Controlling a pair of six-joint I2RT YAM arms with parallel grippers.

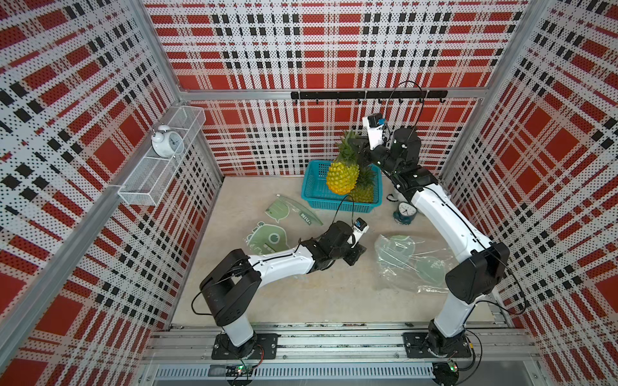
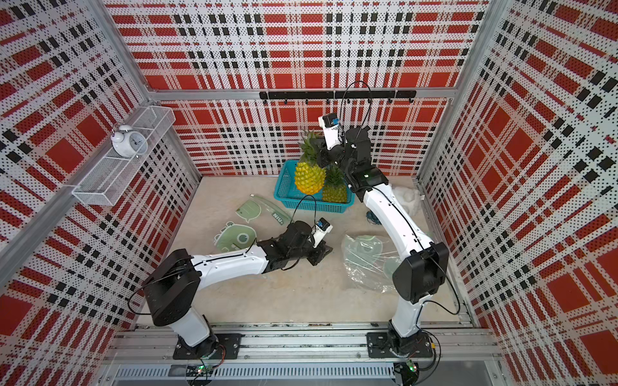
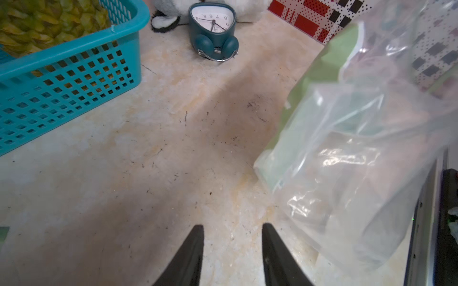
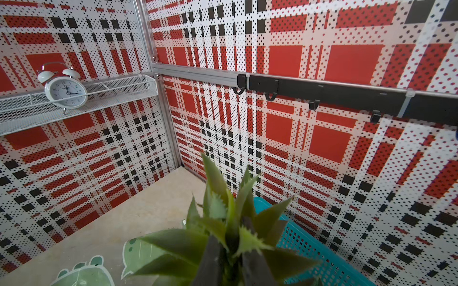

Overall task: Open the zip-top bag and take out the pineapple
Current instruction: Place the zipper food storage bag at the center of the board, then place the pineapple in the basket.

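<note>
Grips the pineapple [image 1: 341, 177] by its leafy crown in the clenched right claw [image 4: 230, 248], hanging free above the blue basket [image 1: 314, 190], near the centre in both top views. Holds the left claw [image 3: 232, 226] released, jaws apart and empty, low over bare tabletop just beside the slack clear bag [image 1: 411, 264] at lower right of centre. Could lose the fruit: pinches only a few smooth leaves with all the weight below, so might slip or swing on any jerk. Could then land on the second pineapple [image 1: 364, 192] already in the basket, or clip the rim and tip it toward the small clock [image 1: 405, 211] close by.
</note>
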